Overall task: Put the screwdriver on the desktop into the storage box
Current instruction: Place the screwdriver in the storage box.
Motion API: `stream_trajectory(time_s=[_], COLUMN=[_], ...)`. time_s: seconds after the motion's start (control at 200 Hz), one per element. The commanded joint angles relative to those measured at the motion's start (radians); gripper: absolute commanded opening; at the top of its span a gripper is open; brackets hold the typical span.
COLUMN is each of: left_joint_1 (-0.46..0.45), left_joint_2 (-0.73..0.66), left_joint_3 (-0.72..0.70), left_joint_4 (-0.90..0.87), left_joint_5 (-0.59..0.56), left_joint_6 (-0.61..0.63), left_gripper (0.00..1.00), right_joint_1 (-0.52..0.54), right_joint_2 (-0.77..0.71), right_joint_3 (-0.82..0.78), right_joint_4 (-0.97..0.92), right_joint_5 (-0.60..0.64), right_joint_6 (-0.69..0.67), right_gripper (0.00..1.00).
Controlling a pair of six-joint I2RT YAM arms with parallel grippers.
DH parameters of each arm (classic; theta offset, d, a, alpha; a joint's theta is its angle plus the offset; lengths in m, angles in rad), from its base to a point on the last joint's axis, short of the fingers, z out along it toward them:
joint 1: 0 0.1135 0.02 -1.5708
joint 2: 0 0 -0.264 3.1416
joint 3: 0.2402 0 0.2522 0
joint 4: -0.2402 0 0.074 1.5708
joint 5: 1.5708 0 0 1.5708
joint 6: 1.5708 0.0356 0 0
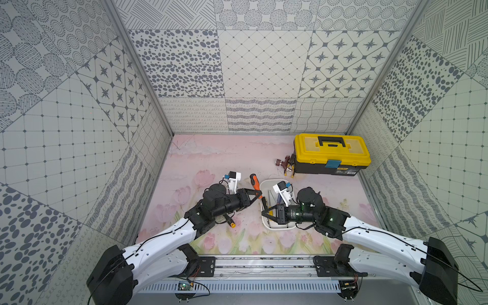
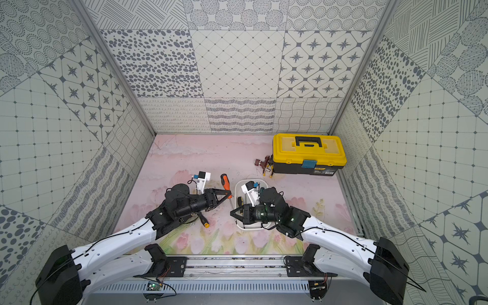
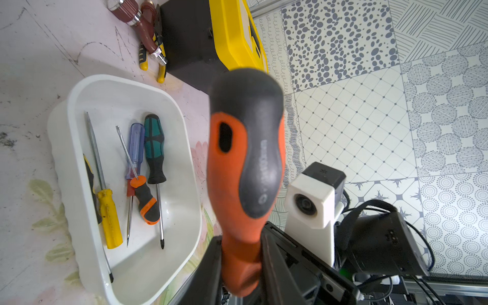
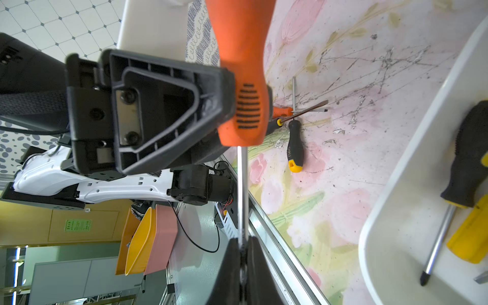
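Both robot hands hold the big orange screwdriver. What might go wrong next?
The right gripper pinches only the thin metal shaft of the orange-and-black screwdriver, so once the left gripper lets go, the big handle might swing or slip out. The white plastic tub already holds several screwdrivers, so this one may land crooked on them.

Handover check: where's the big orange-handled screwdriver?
In both top views, left end effector and right end effector hold the screwdriver by the white plastic storage box's left rim.
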Motion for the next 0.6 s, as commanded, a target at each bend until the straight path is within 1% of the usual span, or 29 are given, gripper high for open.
stream_trajectory(time_s=[0.0,0.035,0.07,0.11,0.175,0.25,0.325,0.385,0.465,0.595], left_joint_1=[0.005,0.006,0.005,0.005,0.005,0.005,0.005,0.005,0.005,0.005], left_joint_2=[-0.002,-0.006,-0.01,-0.013,-0.019,-0.031,-0.044,-0.054,-0.072,-0.105], left_joint_3=[0.03,0.034,0.039,0.046,0.07,0.108,0.141,0.155,0.151,0.131], left_joint_4=[-0.048,-0.079,-0.108,-0.143,-0.218,-0.349,-0.491,-0.571,-0.62,-0.661], left_joint_5=[-0.045,-0.066,-0.088,-0.106,-0.133,-0.191,-0.295,-0.363,-0.402,-0.423], left_joint_6=[0.069,0.079,0.086,0.102,0.137,0.186,0.217,0.233,0.246,0.251], left_gripper=[0.33,0.48,0.57,0.64,0.7,0.73,0.74,0.74,0.74,0.74], right_joint_1=[-0.008,-0.008,-0.008,-0.007,-0.008,-0.007,-0.008,-0.008,-0.007,-0.006], right_joint_2=[-0.016,-0.012,-0.007,0.0,0.008,0.023,0.047,0.074,0.108,0.137], right_joint_3=[0.053,0.067,0.082,0.095,0.109,0.122,0.141,0.157,0.175,0.178], right_joint_4=[-0.103,-0.139,-0.174,-0.211,-0.264,-0.314,-0.371,-0.419,-0.469,-0.491], right_joint_5=[0.111,0.135,0.159,0.191,0.244,0.293,0.336,0.369,0.401,0.422], right_joint_6=[-0.017,-0.025,-0.031,-0.04,-0.044,-0.045,-0.049,-0.054,-0.058,-0.054], right_gripper=[0.0,0.0,0.0,0.0,0.0,0.0,0.0,0.0,0.0,0.0])
